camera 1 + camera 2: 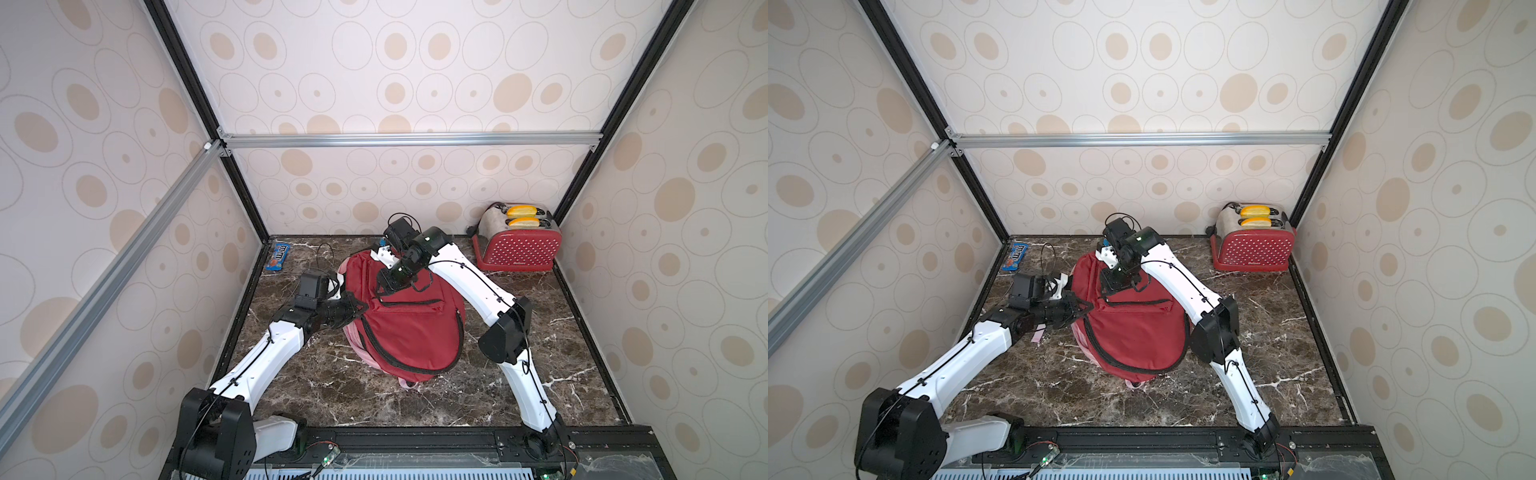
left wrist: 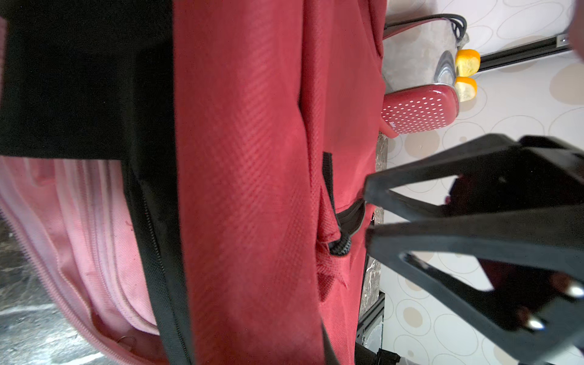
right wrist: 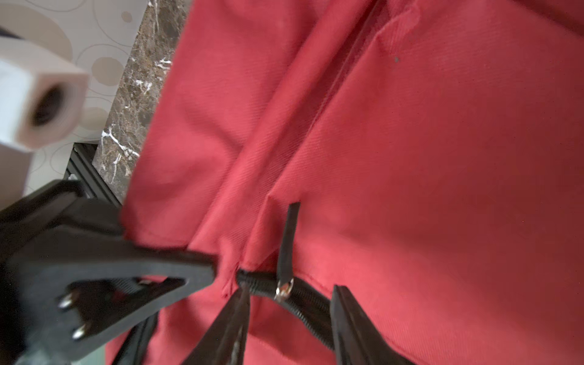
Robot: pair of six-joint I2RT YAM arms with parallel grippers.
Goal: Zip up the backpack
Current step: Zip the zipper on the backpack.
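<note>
**Backpack zip: anchor's set, pull tab is next**

The backpack (image 1: 411, 332) lies flat in the middle of the worktop (image 1: 332, 395), front side up. The toaster (image 1: 517, 245) is well off in the far corner, so nothing's in my way.

My left hand (image 2: 366, 215) is pressed together on the bag's edge right at the end of the front zipper (image 3: 313, 308), pinching the black tape and a bit of red fabric there. That's my anchor.

My right hand (image 1: 383, 291) hangs over nearly the same spot, fingers partly spread. From its wrist camera the slider (image 3: 284, 289) sits between black fingers, with the pull tab (image 3: 289, 240) sticking out free. Nothing's gripping it as far as I can see.

So I reckon I'm at the "line up on the tab" step, with the actual zipping not yet begun. The next move calls for closing the right hand on that skinny tab, then dragging it along the track away from the left hand while the left holds the fabric taut. The tab looks small and floppy, so it's easy to miss. I can't tell how much of the track is open.
</note>
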